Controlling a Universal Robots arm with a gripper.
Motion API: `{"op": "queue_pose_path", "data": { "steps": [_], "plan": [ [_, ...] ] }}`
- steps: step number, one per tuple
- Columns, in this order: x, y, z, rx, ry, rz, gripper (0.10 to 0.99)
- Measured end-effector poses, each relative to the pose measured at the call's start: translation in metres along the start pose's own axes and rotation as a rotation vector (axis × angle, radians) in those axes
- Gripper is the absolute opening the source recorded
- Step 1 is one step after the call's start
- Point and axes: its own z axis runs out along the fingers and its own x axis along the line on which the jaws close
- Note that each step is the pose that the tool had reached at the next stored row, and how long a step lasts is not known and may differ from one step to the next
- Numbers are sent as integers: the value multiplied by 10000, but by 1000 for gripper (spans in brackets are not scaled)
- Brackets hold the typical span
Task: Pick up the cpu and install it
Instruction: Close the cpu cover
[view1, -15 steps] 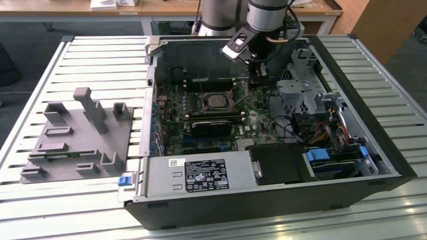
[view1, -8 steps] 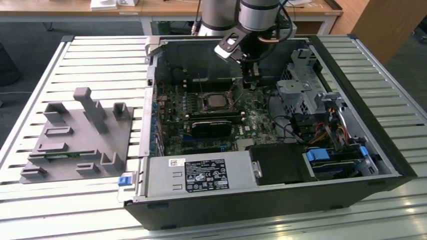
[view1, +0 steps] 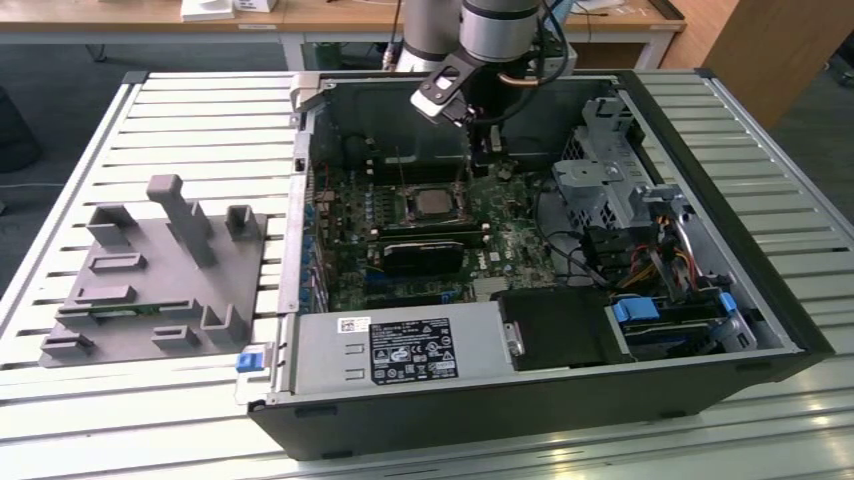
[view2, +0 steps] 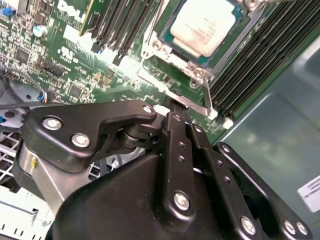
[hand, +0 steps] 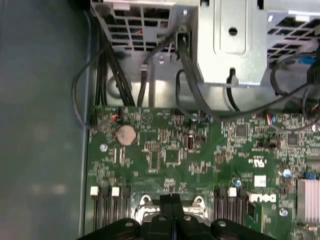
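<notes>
The claw (view1: 478, 158) hangs inside the open computer. Its two fingers are pressed tight together and there is nothing between them. You can see this in both wrist views.

The slatted bench (view1: 120, 120) carries everything. On it lies the big black computer case (view1: 534, 425), open on top. Beside it, on the exterior view's left, is a grey tray (view1: 147, 280). The green board (hand: 170, 150) fills the floor of the case. The metal socket frame (view2: 195, 72) sits on the board. The cpu (view2: 202, 22) lies flat inside that frame with its shiny top up, so it is already in its place. It is not in the claw. A thin metal bar (view2: 207, 97) runs along one edge of the frame.

In the second wrist view the claw tips (view2: 175, 107) are just beside that edge and that bar. I cannot tell if they touch.

I think the job now is locking the chip in. To do it well, the claw should go slowly and stay closed, so it works like one stiff finger. It should push only on the metal bar or frame. It must stay off the shiny chip, the little parts on the green board and the long black slots (view2: 120, 30) on each side of the frame. A slip there could scratch or bend something. The push should be gentle and steady.
</notes>
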Motion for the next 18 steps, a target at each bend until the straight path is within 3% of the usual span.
{"op": "queue_pose_path", "data": {
  "steps": [5, 11, 18],
  "plan": [
    [3, -106, 13, 1, 0, -1, 106],
    [7, -182, 116, 2, -2, 0, 106],
    [11, -318, 149, 1, -1, -1, 106]
  ]
}}
